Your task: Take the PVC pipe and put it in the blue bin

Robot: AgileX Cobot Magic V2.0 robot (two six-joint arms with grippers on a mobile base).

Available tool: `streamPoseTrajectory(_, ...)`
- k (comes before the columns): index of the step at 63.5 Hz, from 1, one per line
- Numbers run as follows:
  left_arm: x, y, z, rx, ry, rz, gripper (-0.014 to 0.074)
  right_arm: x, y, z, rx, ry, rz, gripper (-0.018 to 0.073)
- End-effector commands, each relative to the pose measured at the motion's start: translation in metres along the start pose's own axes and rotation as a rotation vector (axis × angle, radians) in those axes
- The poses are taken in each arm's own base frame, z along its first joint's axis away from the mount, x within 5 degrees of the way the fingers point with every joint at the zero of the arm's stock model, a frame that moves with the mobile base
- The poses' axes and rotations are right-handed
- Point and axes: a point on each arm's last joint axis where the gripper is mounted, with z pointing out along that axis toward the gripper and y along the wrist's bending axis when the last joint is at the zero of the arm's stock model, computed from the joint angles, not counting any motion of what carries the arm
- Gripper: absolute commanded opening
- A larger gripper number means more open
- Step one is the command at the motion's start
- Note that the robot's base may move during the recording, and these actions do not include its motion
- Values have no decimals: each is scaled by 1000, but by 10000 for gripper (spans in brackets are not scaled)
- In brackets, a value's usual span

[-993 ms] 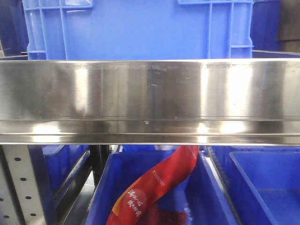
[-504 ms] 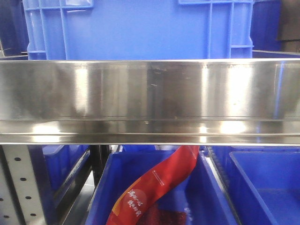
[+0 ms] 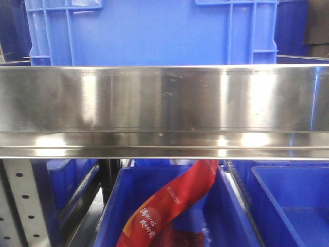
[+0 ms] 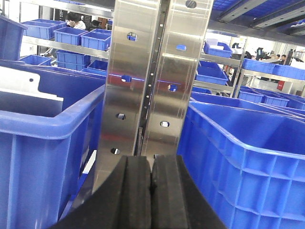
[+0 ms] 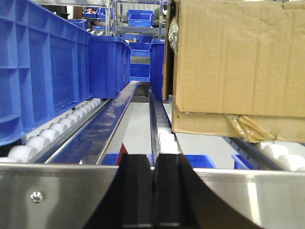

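Front-facing view is filled across the middle by a steel shelf rail [image 3: 164, 110], with a blue bin [image 3: 149, 31] standing above it at the top of the frame. Below the rail, at lower centre, a second bin [image 3: 110, 206] is seen with a red bag [image 3: 169, 203] leaning in it.

Left wrist view: the left gripper [image 4: 151, 191] is seen at bottom centre with its black fingers pressed together and nothing between them, facing a perforated steel post [image 4: 152, 71]. The PVC pipe [image 4: 26, 86], white with a small hole, is seen at the left edge, lying in the left-hand bin [image 4: 47, 129].

Right wrist view: the right gripper [image 5: 152, 195] is likewise closed on nothing, at bottom centre. A cardboard box [image 5: 238, 67] is seen at upper right on roller tracks [image 5: 162, 133].
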Motion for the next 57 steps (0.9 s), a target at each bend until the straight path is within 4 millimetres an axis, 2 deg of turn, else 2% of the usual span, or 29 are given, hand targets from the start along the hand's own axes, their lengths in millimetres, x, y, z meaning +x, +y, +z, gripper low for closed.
streamPoseTrajectory(1,-3,0,-2,-2,-28,-12,-111,0,0,0,5,-11,12,-168)
streamPoseTrajectory(57,-3,0,-2,-2,-28,-12,-111,0,0,0,5,-9,12,-168)
